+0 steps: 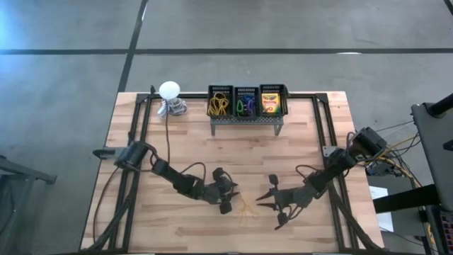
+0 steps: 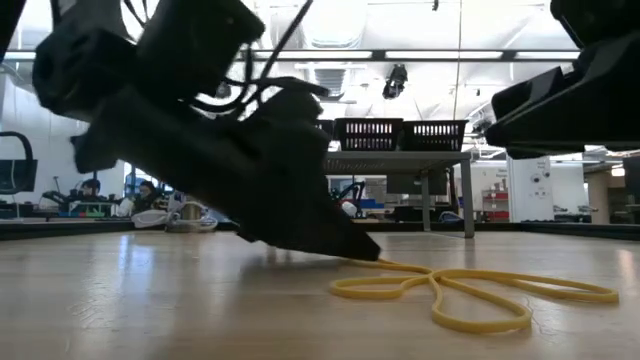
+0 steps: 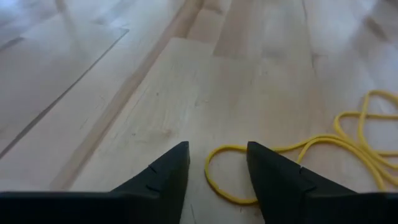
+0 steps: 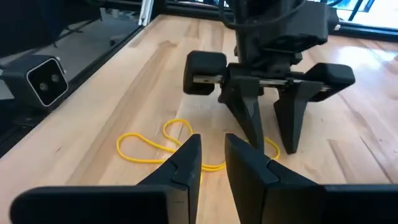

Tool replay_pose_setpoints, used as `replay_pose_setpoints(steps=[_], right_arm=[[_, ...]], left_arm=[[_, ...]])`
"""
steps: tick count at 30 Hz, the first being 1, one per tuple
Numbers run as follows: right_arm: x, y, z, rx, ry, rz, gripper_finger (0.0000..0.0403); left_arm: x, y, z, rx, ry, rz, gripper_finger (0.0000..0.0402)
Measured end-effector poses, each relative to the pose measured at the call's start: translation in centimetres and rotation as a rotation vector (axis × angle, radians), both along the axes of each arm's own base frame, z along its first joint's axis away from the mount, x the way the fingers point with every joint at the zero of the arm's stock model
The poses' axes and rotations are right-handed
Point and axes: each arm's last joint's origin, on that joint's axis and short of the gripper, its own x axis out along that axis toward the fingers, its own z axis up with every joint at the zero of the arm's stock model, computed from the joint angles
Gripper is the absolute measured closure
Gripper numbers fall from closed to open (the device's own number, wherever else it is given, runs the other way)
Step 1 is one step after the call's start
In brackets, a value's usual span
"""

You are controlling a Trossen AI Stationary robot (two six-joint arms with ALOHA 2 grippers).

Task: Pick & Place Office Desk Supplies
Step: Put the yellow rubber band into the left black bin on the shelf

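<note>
The left pincer point(image 1: 232, 200), released, straddles one loop end of the rubber band point(image 1: 244, 207). The band lies flat on the counter point(image 1: 212, 152) between both pincers; thin, limp and stretchy, it's best pinched at a loop. The right pincer point(image 1: 263, 201), just beside it, holds nothing, fingers narrowly parted.

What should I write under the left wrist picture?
Left gripper open over a loop of the yellow rubber bands on the wooden table.

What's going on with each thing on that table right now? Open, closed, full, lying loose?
Left gripper: open, tips down around a loop of the rubber band.
Right gripper: nearly closed, low beside the band, holding nothing.
Rubber band: lying flat on the table, tangled in loops.
Bins: upright on the stand, each holding supplies.
</note>
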Motion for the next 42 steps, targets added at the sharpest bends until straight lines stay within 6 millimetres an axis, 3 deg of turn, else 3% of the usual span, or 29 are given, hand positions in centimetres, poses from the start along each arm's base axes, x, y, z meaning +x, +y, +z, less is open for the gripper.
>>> replay_pose_setpoints(steps=[6, 13, 15, 22, 28, 33, 38, 42], right_arm=[[0.5, 0.4, 0.5, 0.003, -0.018, 0.006, 0.0339], [0.5, 0.4, 0.6, 0.007, -0.022, 0.008, 0.0339], [0.4, 0.4, 0.6, 0.006, -0.020, 0.008, 0.0341], [0.4, 0.3, 0.4, -0.004, -0.004, 0.007, 0.0344], [0.4, 0.3, 0.3, -0.006, 0.001, 0.006, 0.0346], [0.4, 0.3, 0.3, -0.003, 0.001, 0.005, 0.0346], [0.4, 0.3, 0.3, 0.004, 0.002, 0.003, 0.0346], [0.4, 0.3, 0.3, 0.002, 0.004, 0.003, 0.0346]], left_arm=[[1.1, -0.3, 0.5, 0.091, 0.167, 0.003, 0.0253], [1.1, -0.3, 0.5, 0.119, 0.212, 0.008, 0.0376], [1.1, -0.2, 0.5, 0.121, 0.211, 0.010, 0.0393], [0.4, -1.0, 2.7, 0.231, 0.165, 0.022, 0.0399], [-0.5, -2.7, 8.1, 0.339, 0.012, 0.065, 0.0400], [-1.2, -2.8, 11.6, 0.372, -0.055, 0.073, 0.0401], [-1.5, -2.3, 12.7, 0.392, -0.059, 0.084, 0.0401], [-1.6, -1.9, 12.0, 0.418, -0.006, 0.082, 0.0401]])
